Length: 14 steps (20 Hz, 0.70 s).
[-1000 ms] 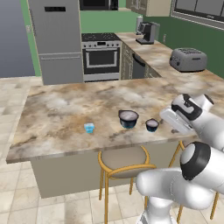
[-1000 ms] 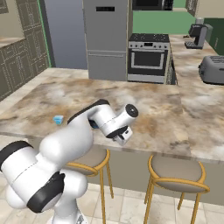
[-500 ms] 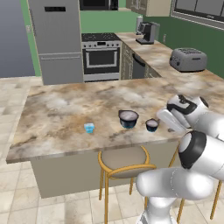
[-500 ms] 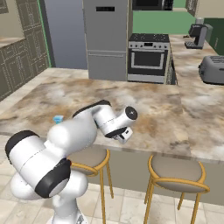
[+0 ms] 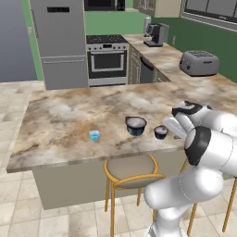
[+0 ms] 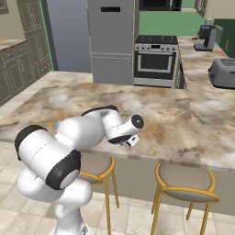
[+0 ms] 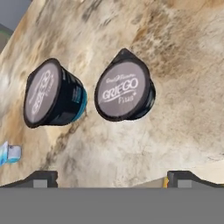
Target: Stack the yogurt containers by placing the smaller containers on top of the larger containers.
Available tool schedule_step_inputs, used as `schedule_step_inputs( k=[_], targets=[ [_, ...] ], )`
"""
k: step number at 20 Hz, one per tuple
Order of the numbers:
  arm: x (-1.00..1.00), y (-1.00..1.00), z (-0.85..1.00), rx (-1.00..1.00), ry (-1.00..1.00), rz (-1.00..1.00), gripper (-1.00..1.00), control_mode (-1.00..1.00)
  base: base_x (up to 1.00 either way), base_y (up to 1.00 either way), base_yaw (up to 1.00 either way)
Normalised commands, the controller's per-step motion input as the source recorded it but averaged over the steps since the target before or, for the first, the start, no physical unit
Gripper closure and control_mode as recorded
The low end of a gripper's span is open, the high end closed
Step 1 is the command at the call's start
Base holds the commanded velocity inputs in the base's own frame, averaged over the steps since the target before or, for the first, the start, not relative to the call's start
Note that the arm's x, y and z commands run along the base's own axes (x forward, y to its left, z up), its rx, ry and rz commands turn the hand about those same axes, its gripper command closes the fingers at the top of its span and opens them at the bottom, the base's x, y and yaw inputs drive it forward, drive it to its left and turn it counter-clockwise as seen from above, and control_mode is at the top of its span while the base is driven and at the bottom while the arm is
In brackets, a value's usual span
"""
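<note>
Because the white arm bends across the right base view, the tubs are hidden there, and only a speck of light blue shows beside the arm's shoulder. In the hand view the tiny light-blue cup (image 7: 8, 154) is cut off by the left edge, and the two dark fingers (image 7: 41, 179) show as low tips only, spread far apart with nothing between them.

The three containers stand on the marbled beige stone counter (image 5: 60, 120), near its front edge. The wide dark-blue tub with pale grey top (image 5: 136, 125) is in the middle, the smaller dark-blue tub with grey top (image 5: 161, 132) just beside it on the arm's side, not touching. The light-blue cup stands well apart on the other side. The gripper (image 5: 178, 132) hovers beside the smaller tub, apart from it. In the hand view, both lids lie ahead of the fingers; small print under "GRIEGO" on the right lid reads "Plus".
</note>
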Motion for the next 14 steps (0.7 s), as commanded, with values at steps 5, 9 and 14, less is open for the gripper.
schedule_step_inputs(
  k=[5, 9, 14],
  targets=[
    [0.16, -0.07, -0.12, 0.0, 0.0, 0.0, -1.0, -1.0, 0.0, 0.0, 0.0],
    [0.15, -0.11, -0.08, 0.0, 0.0, 0.0, -1.0, -1.0, 0.0, 0.0, 0.0],
    [0.19, -0.09, -0.06, 0.0, 0.0, 0.0, -1.0, -1.0, 0.0, 0.0, 0.0]
  ],
)
